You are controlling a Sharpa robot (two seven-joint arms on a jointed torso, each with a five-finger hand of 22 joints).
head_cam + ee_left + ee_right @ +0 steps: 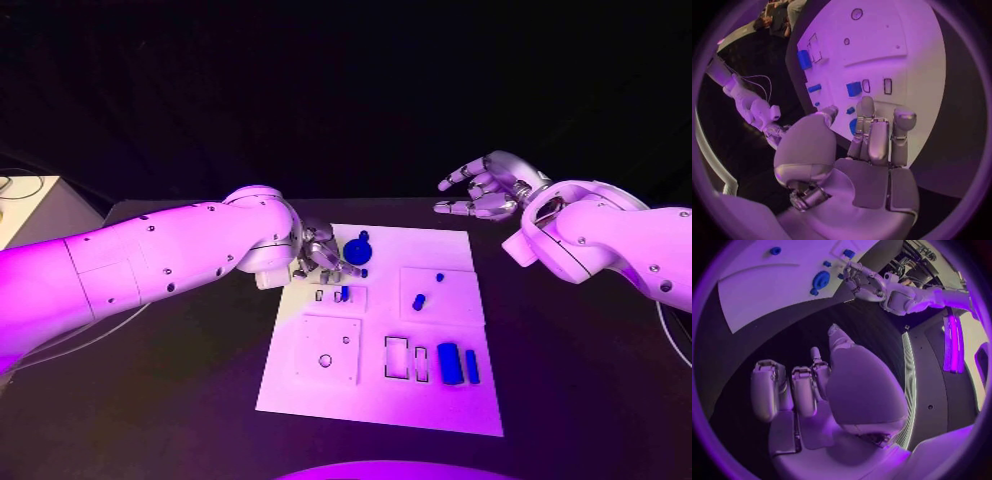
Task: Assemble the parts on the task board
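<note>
While the left robot hand [317, 255] hangs fingers-down over the task board [433, 400], round blue part [358, 250] just beside it, it looks staged for a pick. Left wrist: fingers [869, 131] loosely apart, holding nothing. Right wrist: right robot hand [811, 390] spread, idle above the bench [761, 345], well apart.

The left hand [320, 255] leaves the task board [433, 400] slots near it in plain view.
</note>
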